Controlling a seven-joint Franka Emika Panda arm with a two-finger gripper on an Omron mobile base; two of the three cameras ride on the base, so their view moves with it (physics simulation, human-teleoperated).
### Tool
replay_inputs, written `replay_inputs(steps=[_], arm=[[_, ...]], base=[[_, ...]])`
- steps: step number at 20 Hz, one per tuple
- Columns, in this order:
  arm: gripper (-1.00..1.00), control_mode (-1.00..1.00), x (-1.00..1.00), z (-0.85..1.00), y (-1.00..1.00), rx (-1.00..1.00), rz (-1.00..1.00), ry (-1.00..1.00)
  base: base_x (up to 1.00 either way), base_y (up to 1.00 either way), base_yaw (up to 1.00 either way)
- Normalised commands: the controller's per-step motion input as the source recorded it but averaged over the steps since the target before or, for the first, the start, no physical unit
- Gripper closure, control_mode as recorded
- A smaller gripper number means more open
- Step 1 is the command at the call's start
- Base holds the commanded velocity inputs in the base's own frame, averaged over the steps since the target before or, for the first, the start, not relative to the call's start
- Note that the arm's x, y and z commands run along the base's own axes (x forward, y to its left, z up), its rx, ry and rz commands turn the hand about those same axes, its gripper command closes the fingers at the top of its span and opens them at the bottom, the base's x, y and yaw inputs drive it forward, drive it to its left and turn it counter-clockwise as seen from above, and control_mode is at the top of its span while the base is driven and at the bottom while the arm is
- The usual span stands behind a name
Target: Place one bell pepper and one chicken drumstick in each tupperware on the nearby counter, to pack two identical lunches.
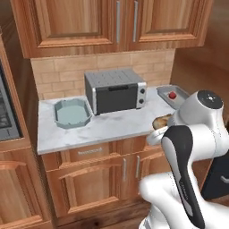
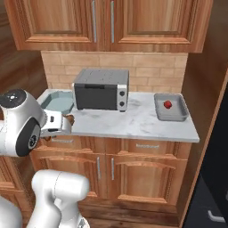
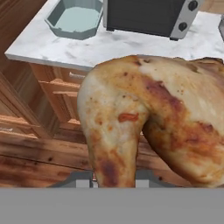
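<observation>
A: We face a run of reddish-brown wooden cabinets [image 2: 111,167] under a white marble counter [image 2: 133,122], with a tan brick backsplash [image 2: 151,67] behind it and more wooden doors above. What do we meet first, starting from the left?

B: At the left end of the counter we see the pale teal tupperware [image 1: 71,112], an octagonal dish with nothing inside it. Just right of it stands the silver-and-black toaster oven [image 1: 115,91], close beside the dish, though we cannot tell if they touch

A: And past the oven?

B: At the right end we find the grey tupperware [image 2: 170,107], rectangular with rounded corners, with one red bell pepper [image 2: 168,104] lying in it. It sits well apart from the teal one, with the oven between them

A: Where do we see the gripper [image 2: 67,122]?

B: In the right base view it hangs in front of the counter's front edge, near the left end, below the level of the teal dish. In the hand view we see its jaws clenched on a chicken drumstick [image 3: 148,118], golden-brown and mottled. The meat bulges up from between the dark tips, with the teal dish and the oven beyond it, and the wooden floor [image 3: 39,153] shows under it. In the left base view we catch the drumstick just beside the counter edge, peeking out behind the white arm
</observation>
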Motion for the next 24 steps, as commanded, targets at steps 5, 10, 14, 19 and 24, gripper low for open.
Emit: replay_inputs(steps=[5,10,14,19,24], arm=[[1.00,1.00,0.00,0.00,0.00,0.00,0.00,0.00],[1.00,1.00,0.00,0.00,0.00,0.00,0.00,0.00],[1.00,1.00,0.00,0.00,0.00,0.00,0.00,0.00],[1.00,1.00,0.00,0.00,0.00,0.00,0.00,0.00],[1.00,1.00,0.00,0.00,0.00,0.00,0.00,0.00]], base=[[0.30,0.25,0.19],[0.12,0.32,0.20],[0.37,0.43,0.15],[0.77,0.43,0.09],[0.82,0.29,0.04]])
